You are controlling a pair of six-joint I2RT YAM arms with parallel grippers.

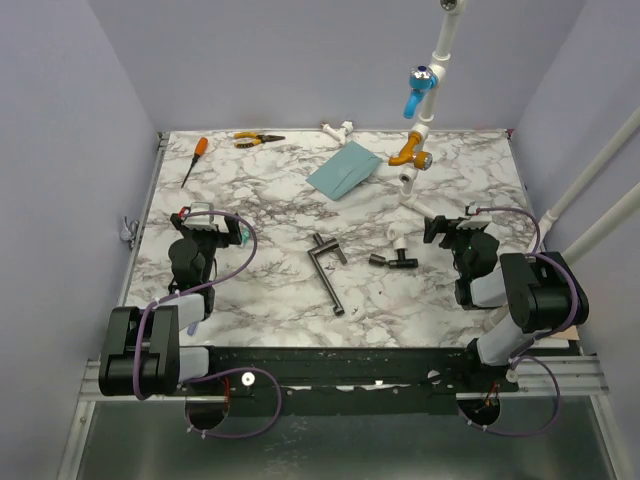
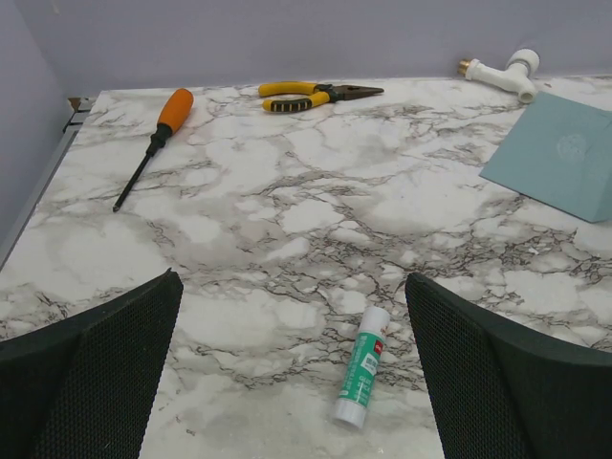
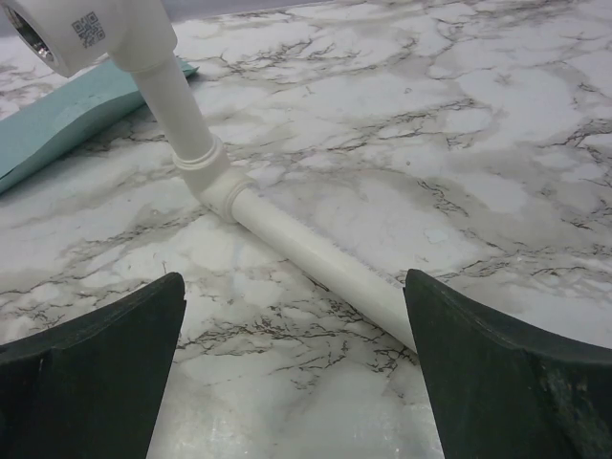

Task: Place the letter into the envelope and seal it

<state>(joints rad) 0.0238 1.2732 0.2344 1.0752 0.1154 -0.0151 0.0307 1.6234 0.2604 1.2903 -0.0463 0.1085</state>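
Left arm (image 1: 190,265) folded, right arm (image 1: 482,268) folded, jaws apart

The top camera looked steeply down from high behind the near edge, taking in the whole marble table (image 1: 250,290). Both wrist cameras sat low, close to its surface, facing the far wall. All three caught the teal envelope (image 1: 345,172).

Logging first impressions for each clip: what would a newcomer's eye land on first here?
The white pipe assembly with a blue valve and an orange valve, rising over the table's far right. Next the teal envelope lying flat beside it at far centre, then the orange-handled screwdriver and yellow pliers at the far left.
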